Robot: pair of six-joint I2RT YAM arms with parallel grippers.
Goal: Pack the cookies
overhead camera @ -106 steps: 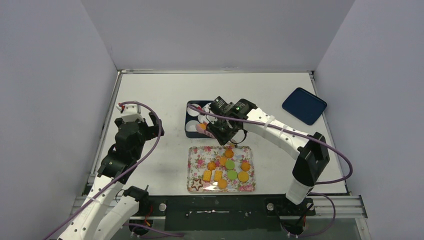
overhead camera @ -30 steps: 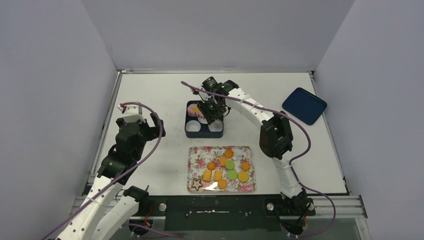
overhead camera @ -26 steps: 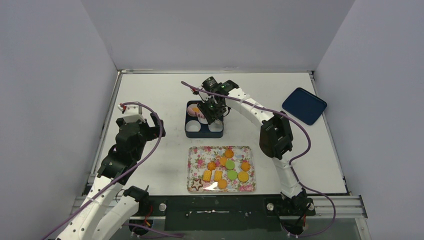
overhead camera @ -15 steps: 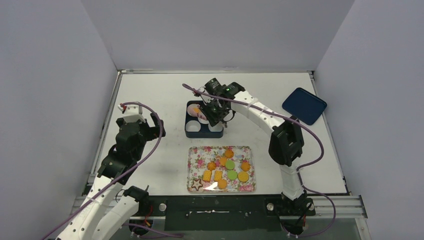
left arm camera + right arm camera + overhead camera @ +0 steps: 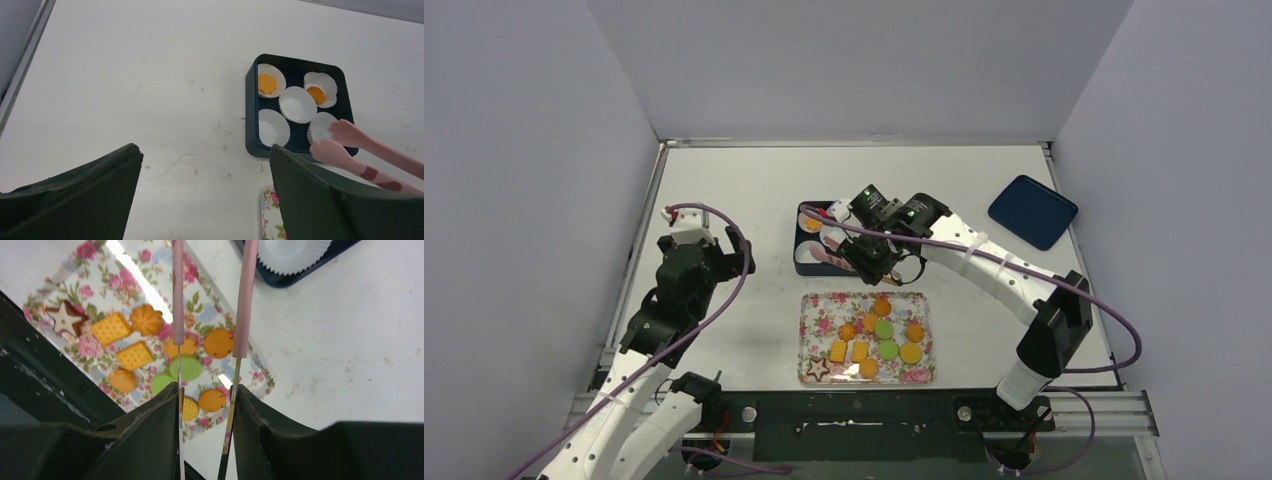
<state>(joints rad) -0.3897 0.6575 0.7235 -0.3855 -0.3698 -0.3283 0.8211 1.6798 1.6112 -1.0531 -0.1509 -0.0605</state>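
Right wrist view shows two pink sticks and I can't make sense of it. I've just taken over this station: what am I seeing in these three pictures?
Two robot arms stand at the table's near edge. The top view looks down from above and behind them; each wrist view looks along that arm's own fingers. The pink sticks are tongs clamped in the right gripper, tips apart and empty at the dark blue box. That box holds five white paper cups; two contain an orange cookie. The rest of the cookies lie on the floral tray. The left gripper is open, holding nothing. The flat blue piece far right looks like the box's lid.
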